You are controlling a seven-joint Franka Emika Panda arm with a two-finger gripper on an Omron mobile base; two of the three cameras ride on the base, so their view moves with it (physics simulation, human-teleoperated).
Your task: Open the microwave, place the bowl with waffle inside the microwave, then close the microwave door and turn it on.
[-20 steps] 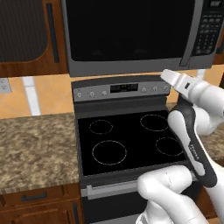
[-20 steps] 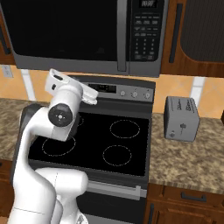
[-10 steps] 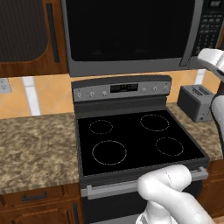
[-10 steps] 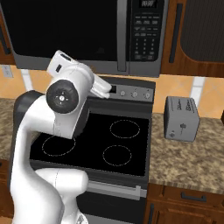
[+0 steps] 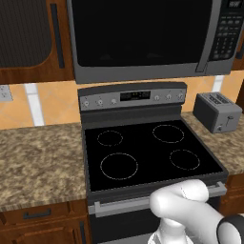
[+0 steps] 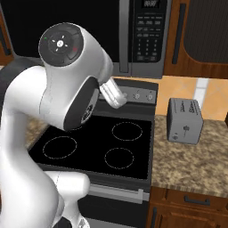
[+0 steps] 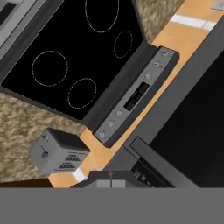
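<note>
white arm (image 6: 67, 102) raised — elbow bent

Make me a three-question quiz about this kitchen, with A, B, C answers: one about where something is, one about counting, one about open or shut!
1. Where is the toaster?
A. On the counter to the right of the stove
B. On top of the stove
C. Inside the microwave

2. How many burner rings does the stove have?
A. Two
B. Four
C. Six

3. Is the microwave door open or shut?
A. Wide open
B. Taken off
C. Shut

Answers:
1. A, since the toaster stands on the speckled counter beside the stove's right edge.
2. B, since four white rings show on the black top.
3. C, since the dark glass door lies flat in its grey frame, next to the keypad.
</note>
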